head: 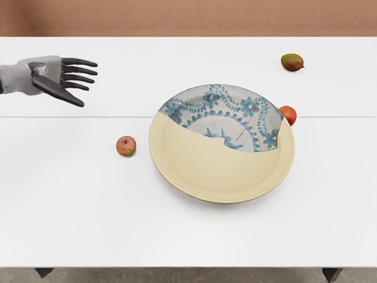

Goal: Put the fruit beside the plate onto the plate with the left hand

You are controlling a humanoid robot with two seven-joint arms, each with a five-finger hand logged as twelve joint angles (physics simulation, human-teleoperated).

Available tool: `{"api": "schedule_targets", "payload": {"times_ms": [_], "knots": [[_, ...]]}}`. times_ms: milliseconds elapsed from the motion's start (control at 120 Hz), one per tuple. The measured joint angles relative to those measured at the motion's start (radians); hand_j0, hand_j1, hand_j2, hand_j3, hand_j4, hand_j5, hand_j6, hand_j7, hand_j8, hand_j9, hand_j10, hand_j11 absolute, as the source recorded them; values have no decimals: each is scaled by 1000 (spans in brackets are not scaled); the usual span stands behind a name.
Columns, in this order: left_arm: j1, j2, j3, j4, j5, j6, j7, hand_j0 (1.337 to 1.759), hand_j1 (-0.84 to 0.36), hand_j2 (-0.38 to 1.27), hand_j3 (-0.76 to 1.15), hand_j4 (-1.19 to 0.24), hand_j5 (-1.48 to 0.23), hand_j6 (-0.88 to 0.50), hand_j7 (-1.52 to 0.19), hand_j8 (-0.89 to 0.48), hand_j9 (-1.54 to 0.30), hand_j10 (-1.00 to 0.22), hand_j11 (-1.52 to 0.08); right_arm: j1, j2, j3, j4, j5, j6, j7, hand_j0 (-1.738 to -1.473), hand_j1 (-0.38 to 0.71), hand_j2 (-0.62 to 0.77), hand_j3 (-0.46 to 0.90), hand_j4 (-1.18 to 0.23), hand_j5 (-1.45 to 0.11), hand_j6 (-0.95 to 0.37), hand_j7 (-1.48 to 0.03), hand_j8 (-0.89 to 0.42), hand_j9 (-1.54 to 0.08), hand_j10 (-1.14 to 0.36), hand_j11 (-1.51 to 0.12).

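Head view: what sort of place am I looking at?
Likely a simulated test setup, not a home: a plain white table, one large plate, an apple beside it, a robot's left hand open.

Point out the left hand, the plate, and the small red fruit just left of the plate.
left hand [54, 76], head view, on the middle of the hand.
plate [212, 171], head view, on its bare cream part.
red fruit [125, 145], head view, on its middle.
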Motion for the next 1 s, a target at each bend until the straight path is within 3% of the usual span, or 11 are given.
{"api": "schedule_targets", "payload": {"times_ms": [158,250,467,583,667,850,1000], "knots": [[-18,6,0,-8,3,0,2,1658,55,51,0,-248,-321,-248,-320,-247,-320,-247,-320,-1,0,-1,0,0,-2,2,-1658,-310,-7,0,-33,-43,-33,-43,-33,-43,-33,-43],[-22,19,0,-53,7,0,57,1658,55,51,0,-248,-321,-248,-320,-247,-320,-247,-320,-1,0,0,-1,0,-3,2,-1658,-310,-7,0,-33,-43,-33,-43,-33,-43,-33,-43],[-28,186,-1,-347,208,0,127,1658,55,51,0,-248,-321,-248,-321,-248,-321,-248,-320,-1,0,0,-3,0,-5,3,-1658,-310,-7,0,-33,-43,-33,-43,-33,-43,-33,-43],[-41,194,-1,-493,312,2,217,1658,55,51,0,-249,-321,-249,-321,-249,-321,-248,-321,-1,0,-1,-3,0,-5,2,-1658,-310,-7,0,-33,-43,-33,-43,-33,-43,-33,-43],[-47,201,0,-569,372,56,260,1658,55,51,0,-249,-321,-250,-321,-250,-321,-249,-321,-1,0,-1,-4,0,-5,2,-1658,-310,-7,0,-33,-43,-33,-43,-33,-43,-33,-43],[-61,163,1,-622,495,215,330,1658,55,51,0,-250,-321,-251,-321,-250,-321,-249,-321,-1,0,-1,-5,0,-6,2,-1658,-310,-7,0,-33,-43,-33,-43,-33,-43,-33,-43],[-81,66,40,-631,606,363,386,1658,55,52,0,-251,-321,-251,-321,-251,-321,-250,-321,-1,0,1,-5,0,-6,2,-1658,-310,-7,0,-33,-43,-33,-43,-33,-43,-33,-43]]}}
